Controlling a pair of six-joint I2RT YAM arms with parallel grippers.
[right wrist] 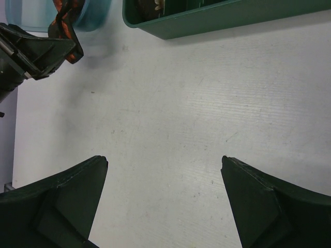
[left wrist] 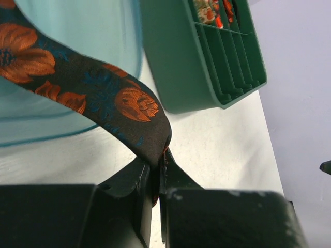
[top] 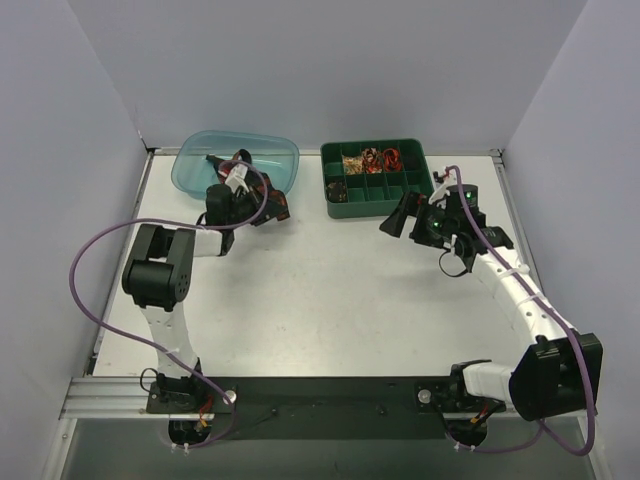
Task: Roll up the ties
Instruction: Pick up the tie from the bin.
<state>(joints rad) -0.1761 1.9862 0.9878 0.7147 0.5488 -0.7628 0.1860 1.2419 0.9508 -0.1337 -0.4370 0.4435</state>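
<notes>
A: Big stuff first, quick.
B: White table (top: 320, 300). Blue tub (top: 200, 165) at upper left of the top view, green tray (top: 370, 208) at upper middle, a few slots filled.
A: Tie?
B: One tie (left wrist: 103, 98), black with orange flowers, runs from the tub at upper left. Left gripper (left wrist: 158, 160) is clenched on a fold of it, just beside the tub.
A: Other arm?
B: Right gripper (right wrist: 164, 161) is spread wide, holds nothing, and hangs over the table below the tray.
A: Step?
B: Looks like fetching; rolling not begun. Next probably needs the tie pulled clear and laid flat mid-table so an end can be pinned.
</notes>
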